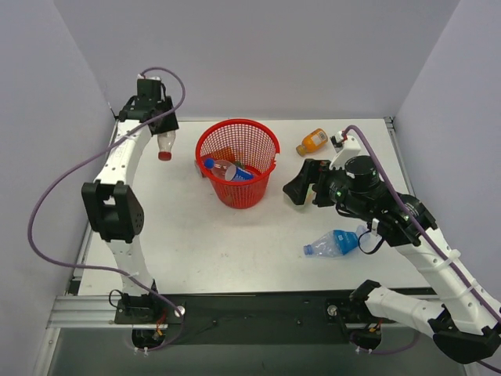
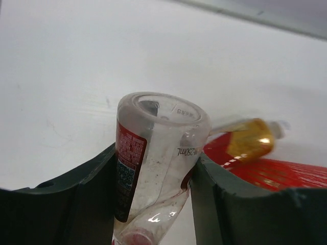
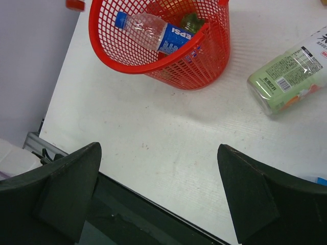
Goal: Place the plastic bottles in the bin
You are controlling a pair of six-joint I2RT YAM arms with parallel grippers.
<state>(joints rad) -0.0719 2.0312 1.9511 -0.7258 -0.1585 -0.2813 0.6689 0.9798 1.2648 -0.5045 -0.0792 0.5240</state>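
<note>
My left gripper (image 1: 160,125) is shut on the clear red-capped bottle (image 1: 165,145), which hangs cap down above the table just left of the red mesh bin (image 1: 266,139). In the left wrist view the fingers (image 2: 82,189) squeeze the bottle (image 2: 163,117) on both sides. The Pepsi bottle (image 1: 227,168) and a green bottle (image 3: 191,20) lie in the bin (image 3: 153,64). The orange bottle (image 1: 311,142) lies right of the bin. The crushed blue-labelled bottle (image 1: 335,243) lies front right. The pale green bottle (image 3: 294,71) lies on the table. My right gripper (image 1: 301,188) is open and empty, right of the bin.
Grey walls close in the table on the left, back and right. The black front rail (image 1: 258,309) runs along the near edge, and it shows under my right gripper (image 3: 158,147). A blurred golden-orange shape (image 2: 250,143) shows beside the bin's red in the left wrist view.
</note>
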